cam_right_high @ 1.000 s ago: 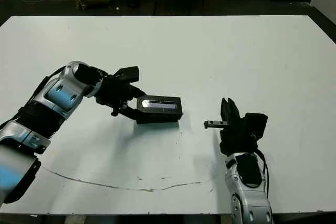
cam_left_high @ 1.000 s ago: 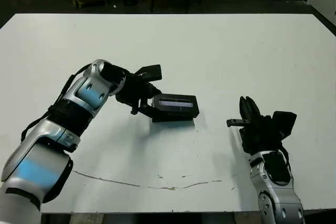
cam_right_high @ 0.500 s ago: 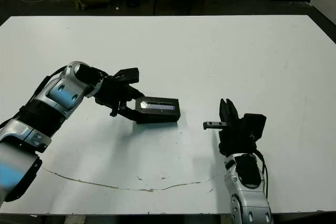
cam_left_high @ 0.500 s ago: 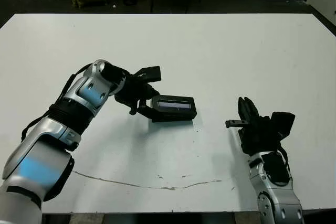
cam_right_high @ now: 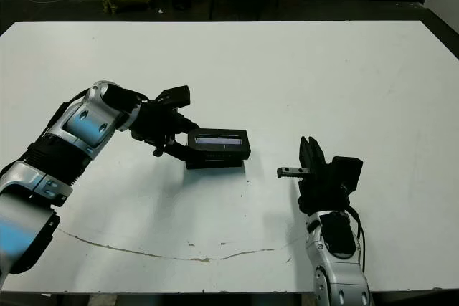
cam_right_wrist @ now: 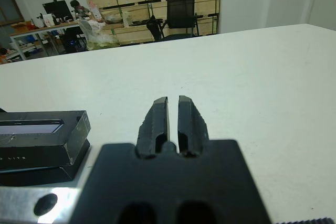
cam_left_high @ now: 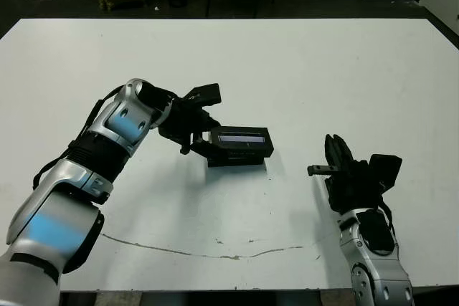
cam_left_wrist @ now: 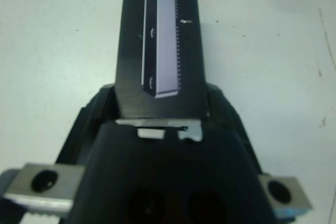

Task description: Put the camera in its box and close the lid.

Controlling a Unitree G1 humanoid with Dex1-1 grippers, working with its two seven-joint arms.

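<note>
L gripper at table centre-left, fingers clamped on near end of lid. Lid w/ pale stripe up, sitting on box, slightly askew. Camera not visible. R gripper well apart to the right, above the table, fingers nearly together, holding nothing.

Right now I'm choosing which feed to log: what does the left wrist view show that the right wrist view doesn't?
Only the left wrist view: the lid's pale stripe from above, and the left gripper at the lid's near end. Only the right wrist view: the right gripper's fingers nearly together, holding nothing, the lid sitting on the box seen side-on, and a room with a chair behind. Both: lid and white table.
</note>
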